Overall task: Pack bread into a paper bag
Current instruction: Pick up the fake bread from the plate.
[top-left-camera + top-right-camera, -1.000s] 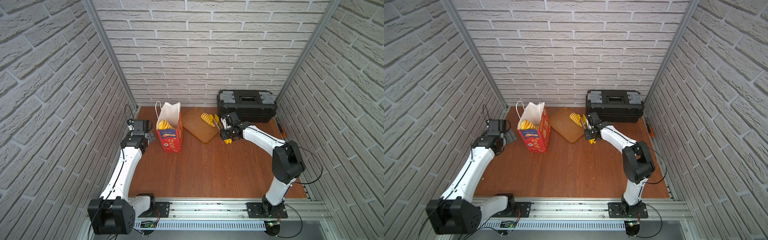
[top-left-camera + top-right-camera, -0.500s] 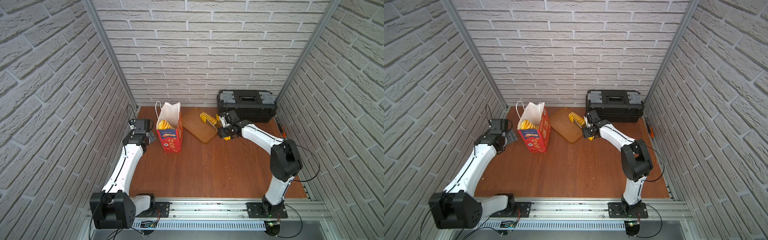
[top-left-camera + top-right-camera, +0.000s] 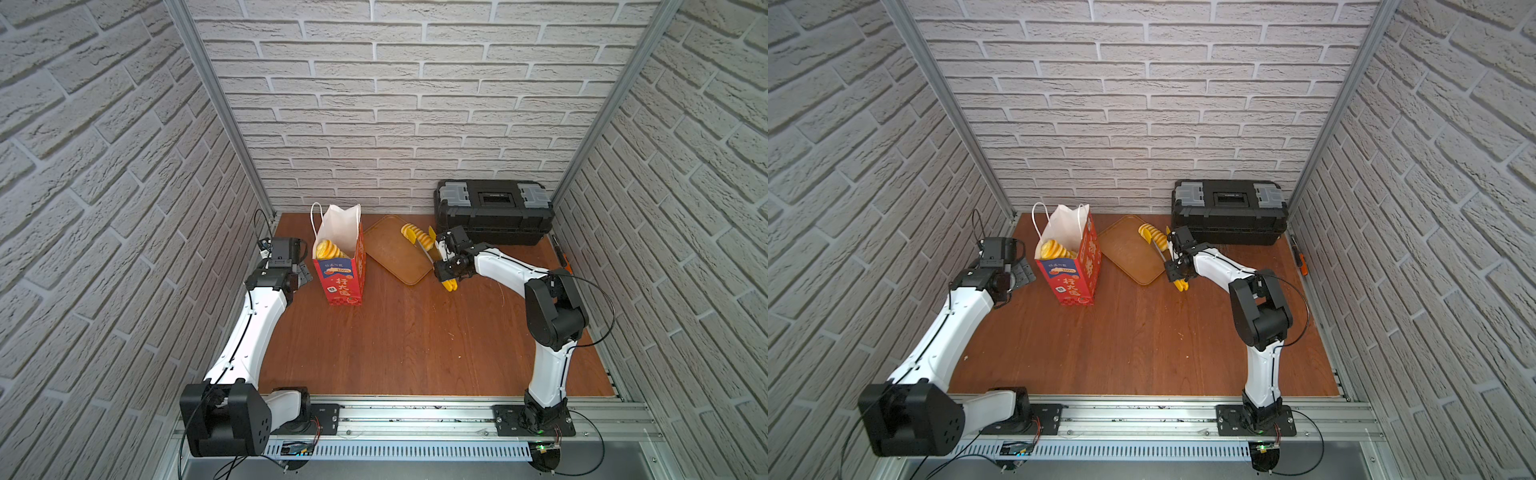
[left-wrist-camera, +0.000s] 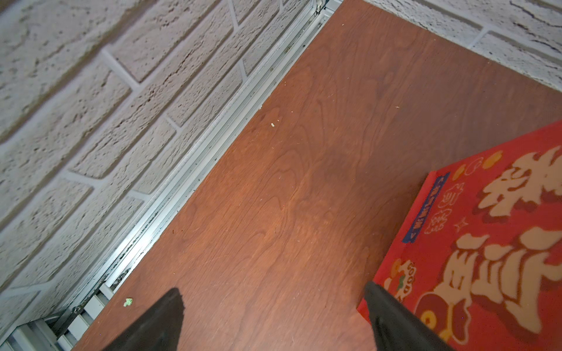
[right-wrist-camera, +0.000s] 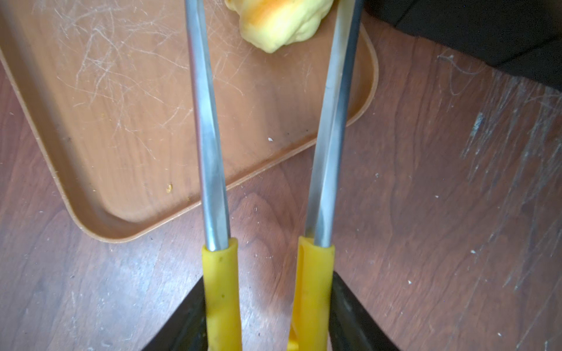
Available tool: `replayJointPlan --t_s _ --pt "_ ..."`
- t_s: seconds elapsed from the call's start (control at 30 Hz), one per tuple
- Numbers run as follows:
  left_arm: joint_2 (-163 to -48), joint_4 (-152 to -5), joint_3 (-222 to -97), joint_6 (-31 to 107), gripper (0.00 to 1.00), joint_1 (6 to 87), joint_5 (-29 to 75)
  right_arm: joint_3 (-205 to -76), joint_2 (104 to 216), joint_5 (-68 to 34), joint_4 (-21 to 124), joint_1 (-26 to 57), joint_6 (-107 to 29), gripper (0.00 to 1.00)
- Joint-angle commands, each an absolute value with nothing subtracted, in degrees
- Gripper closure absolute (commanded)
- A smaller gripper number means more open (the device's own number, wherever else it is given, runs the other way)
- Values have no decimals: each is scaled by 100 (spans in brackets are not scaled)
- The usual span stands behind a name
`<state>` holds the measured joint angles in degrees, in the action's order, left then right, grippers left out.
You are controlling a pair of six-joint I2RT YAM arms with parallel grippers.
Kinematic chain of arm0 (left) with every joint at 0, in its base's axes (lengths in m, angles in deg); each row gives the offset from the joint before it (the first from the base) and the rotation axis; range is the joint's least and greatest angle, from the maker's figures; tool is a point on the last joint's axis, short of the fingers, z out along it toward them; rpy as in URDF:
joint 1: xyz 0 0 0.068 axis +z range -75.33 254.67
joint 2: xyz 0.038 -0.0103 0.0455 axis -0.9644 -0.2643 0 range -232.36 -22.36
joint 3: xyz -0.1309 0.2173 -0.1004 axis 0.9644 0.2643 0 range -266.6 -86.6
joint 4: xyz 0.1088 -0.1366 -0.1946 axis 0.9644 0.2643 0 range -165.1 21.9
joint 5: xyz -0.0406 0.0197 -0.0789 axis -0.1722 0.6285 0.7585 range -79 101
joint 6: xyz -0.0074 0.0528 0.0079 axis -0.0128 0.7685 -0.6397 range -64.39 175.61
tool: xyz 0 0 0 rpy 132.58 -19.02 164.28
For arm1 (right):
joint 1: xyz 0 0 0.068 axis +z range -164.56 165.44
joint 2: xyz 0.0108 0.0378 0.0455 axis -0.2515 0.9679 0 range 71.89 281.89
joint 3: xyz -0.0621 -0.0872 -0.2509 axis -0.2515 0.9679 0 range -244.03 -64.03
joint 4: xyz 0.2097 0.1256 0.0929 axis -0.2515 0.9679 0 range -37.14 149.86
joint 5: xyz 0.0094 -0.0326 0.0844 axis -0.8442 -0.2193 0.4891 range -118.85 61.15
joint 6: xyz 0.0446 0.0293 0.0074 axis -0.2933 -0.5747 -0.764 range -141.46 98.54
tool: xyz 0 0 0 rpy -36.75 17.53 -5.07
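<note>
On my far left, the left gripper hangs low over the wooden table, close to the side wall. From its wrist camera I see both black fingers spread apart with only bare wood between them, so it is open and holds nothing. One finger is just beside the lower corner of the paper bag; I cannot tell if it touches.

Next along is the paper bag, upright near the back wall with its mouth open and the cord handles up. Both top views show golden bread inside it, reaching up to the white upper part.

Right of the bag is a brown tray, lying at an angle on the table. One ridged roll rests at its far end, and the rest of the tray is bare and scratched.

Over the tray's right edge are the tongs. In the wrist view their two metal arms run out on either side of the roll. The tips are cut off, so I cannot say whether they pinch it.

The right gripper is clamped on the tongs' yellow handles, one finger pressing each side.

Behind it a black toolbox stands against the back wall, and an orange-handled tool lies along the right edge.
</note>
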<state>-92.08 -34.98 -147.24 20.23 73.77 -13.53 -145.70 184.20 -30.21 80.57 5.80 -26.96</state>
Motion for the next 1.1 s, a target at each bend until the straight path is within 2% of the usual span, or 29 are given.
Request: replayJointPlan --t_s 0.0,0.1,0.23,0.6,0.77,1.07 --pt "-9132 -3634 -14786 2041 5 7413 -1403 -14700 18344 -2876 7859 560 -2647 43" --pt "-9144 -3634 -14786 2037 5 7414 -1398 -14707 18364 -2857 7922 570 -2628 44" --pt "-9127 -3634 -14760 2044 5 7415 -1396 -14696 18378 -2832 7967 565 -2597 51" --pt "-9073 -3635 -14729 2029 5 7414 -1406 -14659 18280 -2639 7970 568 -2592 90" --pt "-9026 -3599 -14741 2050 5 7413 -1418 -14471 17835 -2580 7823 572 -2729 95" --pt "-8856 -3511 -14847 2039 5 7415 -1477 -14647 15801 -2461 7909 872 -2751 95"
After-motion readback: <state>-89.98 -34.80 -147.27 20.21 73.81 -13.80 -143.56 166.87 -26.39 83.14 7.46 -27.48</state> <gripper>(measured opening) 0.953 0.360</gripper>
